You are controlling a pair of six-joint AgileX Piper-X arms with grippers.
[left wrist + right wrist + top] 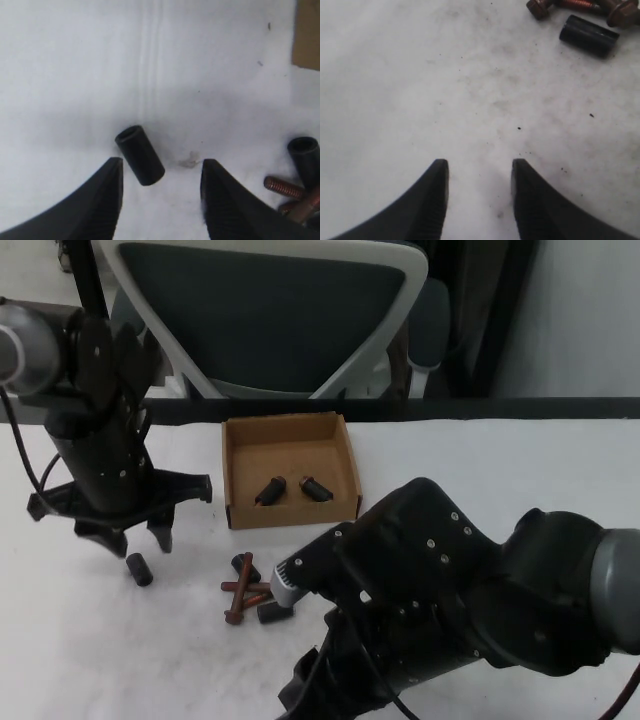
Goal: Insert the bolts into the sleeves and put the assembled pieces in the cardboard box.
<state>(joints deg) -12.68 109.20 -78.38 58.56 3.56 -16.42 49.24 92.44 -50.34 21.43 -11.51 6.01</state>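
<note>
White bench cloth [80,660] across the high view, office chair [270,310] behind at the top. At centre, cardboard box [285,421], already holding two assembled pieces [270,490] side by side, not touching. Just below the box, a loose heap of bolts [245,587] and sleeves [245,566], probably kept together as stock within reach of both arms.

At left, left gripper [138,540] poised just above a lone sleeve [139,569] set apart from the heap. Fingers spread wide in the left wrist view, sleeve lying on its side between them, nearer one finger, untouched. Most likely lined up for a pick.

At lower right, right gripper [479,170] low over bare cloth, fingers parted, nothing held. Heap at upper right of its wrist view, well short of the fingertips; seemingly waiting to take a bolt.
</note>
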